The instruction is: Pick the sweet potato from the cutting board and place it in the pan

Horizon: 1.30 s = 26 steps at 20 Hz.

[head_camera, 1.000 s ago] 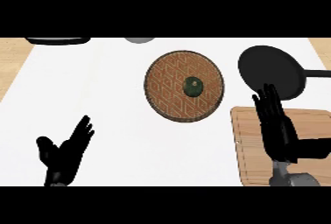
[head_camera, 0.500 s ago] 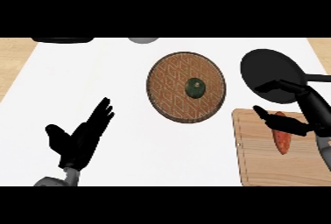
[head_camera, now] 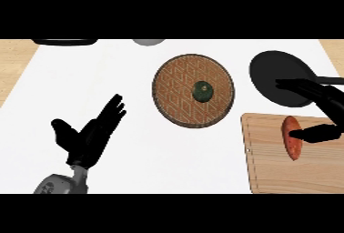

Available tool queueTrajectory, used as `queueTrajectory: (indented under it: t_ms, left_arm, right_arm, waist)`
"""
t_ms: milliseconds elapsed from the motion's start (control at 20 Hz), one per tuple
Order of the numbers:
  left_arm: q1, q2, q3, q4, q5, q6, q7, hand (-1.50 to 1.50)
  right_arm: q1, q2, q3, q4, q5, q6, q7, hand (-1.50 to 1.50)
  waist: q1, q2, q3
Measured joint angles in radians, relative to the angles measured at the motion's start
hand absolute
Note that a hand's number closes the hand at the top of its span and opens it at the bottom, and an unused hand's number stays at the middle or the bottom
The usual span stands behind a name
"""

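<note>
An orange sweet potato (head_camera: 291, 142) lies on the wooden cutting board (head_camera: 275, 168) at the lower right. My right hand (head_camera: 317, 98) hovers at the board's far edge, over the near rim of the black pan (head_camera: 275, 70). Its fingers stretch left and its thumb (head_camera: 316, 134) reaches toward the potato's right side, with the hand open around it and no grip closed. My left hand (head_camera: 91, 132) rests open at the lower left, fingers up.
A round woven mat (head_camera: 178, 98) with a dark green item (head_camera: 202, 90) on it lies in the middle. A dark object (head_camera: 64, 42) and a grey object (head_camera: 149, 42) sit at the far edge. Bare wood borders the white counter at left.
My right hand has moved up and right off the board toward the pan, uncovering the sweet potato. The left hand has drifted slightly up and right.
</note>
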Motion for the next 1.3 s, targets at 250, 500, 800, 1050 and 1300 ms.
queueTrajectory:
  t_ms: [250, 500, 800, 1050, 1300]
  left_arm:
    - [-0.004, -0.005, -0.004, 0.004, 0.0, -0.007, 0.004, 0.0]
    - [-0.001, -0.006, -0.004, 0.014, -0.006, -0.009, 0.005, 0.0]
    - [0.005, -0.007, 0.008, 0.0, -0.003, -0.01, 0.011, 0.0]
    - [0.001, -0.01, 0.032, -0.004, -0.008, -0.019, 0.018, 0.0]
    - [0.035, -0.025, 0.041, -0.035, -0.035, -0.029, 0.024, 0.0]
  right_arm:
    - [-0.047, -0.105, 0.161, -0.029, 0.262, 0.064, 0.2, -1.5]
    - [-0.114, -0.109, 0.305, -0.115, 0.441, 0.243, 0.455, -1.5]
    - [-0.136, -0.036, 0.442, -0.213, 0.548, 0.532, 0.725, -1.5]
    - [-0.1, 0.072, 0.464, -0.247, 0.605, 0.665, 0.891, -1.5]
    - [-0.054, 0.14, 0.434, -0.248, 0.678, 0.701, 0.943, -1.5]
  waist:
    - [0.006, -0.005, -0.004]
    - [0.001, -0.009, -0.005]
    - [-0.011, -0.01, -0.003]
    - [-0.019, -0.007, 0.0]
    - [-0.02, -0.006, 0.001]
